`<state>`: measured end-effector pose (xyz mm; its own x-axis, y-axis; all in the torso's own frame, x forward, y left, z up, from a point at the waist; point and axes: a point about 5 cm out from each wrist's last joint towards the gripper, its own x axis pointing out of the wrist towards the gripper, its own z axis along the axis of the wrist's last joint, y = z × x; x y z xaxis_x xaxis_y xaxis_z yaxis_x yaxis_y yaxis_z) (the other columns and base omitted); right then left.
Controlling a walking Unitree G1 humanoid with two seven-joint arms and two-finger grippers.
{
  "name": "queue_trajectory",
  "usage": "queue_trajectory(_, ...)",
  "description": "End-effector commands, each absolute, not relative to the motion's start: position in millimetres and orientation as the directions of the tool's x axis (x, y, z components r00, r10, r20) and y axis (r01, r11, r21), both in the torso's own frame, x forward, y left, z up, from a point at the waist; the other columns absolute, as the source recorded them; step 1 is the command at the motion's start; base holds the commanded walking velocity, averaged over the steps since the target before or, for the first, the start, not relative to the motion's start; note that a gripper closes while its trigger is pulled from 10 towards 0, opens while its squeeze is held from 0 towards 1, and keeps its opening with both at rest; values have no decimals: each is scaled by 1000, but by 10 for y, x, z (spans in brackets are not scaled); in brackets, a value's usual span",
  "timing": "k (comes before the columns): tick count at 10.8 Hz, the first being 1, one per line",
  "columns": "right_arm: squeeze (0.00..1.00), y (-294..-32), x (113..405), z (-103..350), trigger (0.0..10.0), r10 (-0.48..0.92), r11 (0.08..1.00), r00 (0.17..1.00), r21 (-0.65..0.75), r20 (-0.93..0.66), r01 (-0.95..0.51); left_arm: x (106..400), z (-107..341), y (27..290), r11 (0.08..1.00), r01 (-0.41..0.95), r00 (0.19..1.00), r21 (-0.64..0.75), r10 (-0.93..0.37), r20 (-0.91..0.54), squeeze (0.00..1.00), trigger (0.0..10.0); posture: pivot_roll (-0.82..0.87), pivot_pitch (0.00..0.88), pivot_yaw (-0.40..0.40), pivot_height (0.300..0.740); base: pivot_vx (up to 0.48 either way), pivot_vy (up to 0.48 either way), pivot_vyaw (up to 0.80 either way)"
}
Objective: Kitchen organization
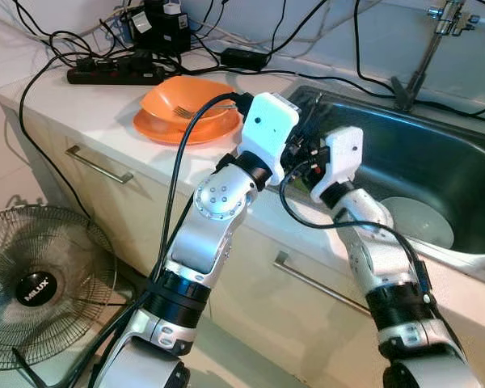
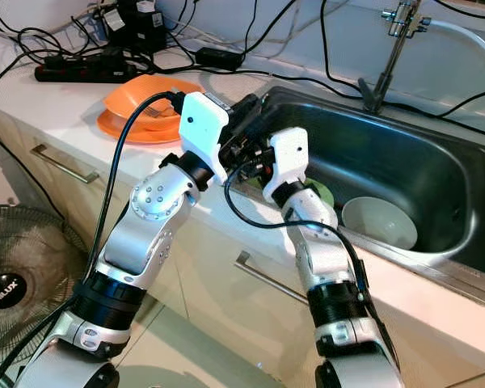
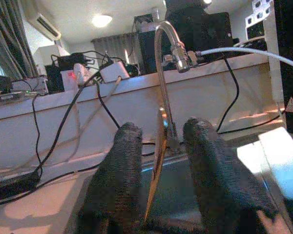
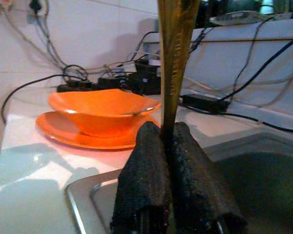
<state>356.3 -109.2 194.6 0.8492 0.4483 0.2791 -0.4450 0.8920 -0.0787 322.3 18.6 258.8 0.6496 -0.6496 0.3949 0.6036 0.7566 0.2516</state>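
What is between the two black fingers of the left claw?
In the left wrist view, a thin metal utensil stands on edge between the left claw's open fingers. The right claw is clamped on it.

The sink (image 2: 436,174) is brushed metal with a dull sheen, and the tap (image 3: 168,58) behind it is polished chrome. Beside the sink, the bench (image 1: 105,129) looks smooth and pale, faintly glossy. The orange bowl (image 4: 100,109) and plate (image 4: 63,131) are shiny plastic. The right gripper (image 4: 172,146) has rough, matt black woven-looking fingers pinching a thin brass-coloured metal strip (image 4: 175,53).
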Motion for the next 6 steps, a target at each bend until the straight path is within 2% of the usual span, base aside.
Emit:
queue_trajectory(1,0,-1165,3626,2000,0,402,914,867,-74,294,-399,3175,2638,196,753,611,633,246,-651,419,184,10000,151,46,-11,740,0,0,0)
queue_trajectory(2,0,-1211,3690,2020,0,368,929,884,-75,289,-363,3164,2617,227,752,618,636,227,-649,417,0,10000,152,47,-14,740,0,0,0)
queue_trajectory(3,0,-1275,3797,2071,5255,303,952,909,-52,287,-302,3163,2495,327,767,619,671,172,-629,392,0,10000,159,49,-18,740,0,0,0)
queue_trajectory(4,0,-1307,3835,2084,10000,283,959,917,-52,281,-279,3170,2442,363,773,618,688,139,-619,379,0,10000,164,49,-21,740,0,0,0)
queue_trajectory(6,0,-1387,3910,2085,10000,238,971,936,-59,259,-231,3184,2308,446,786,608,721,113,-606,335,0,10000,172,46,-21,740,0,0,0)
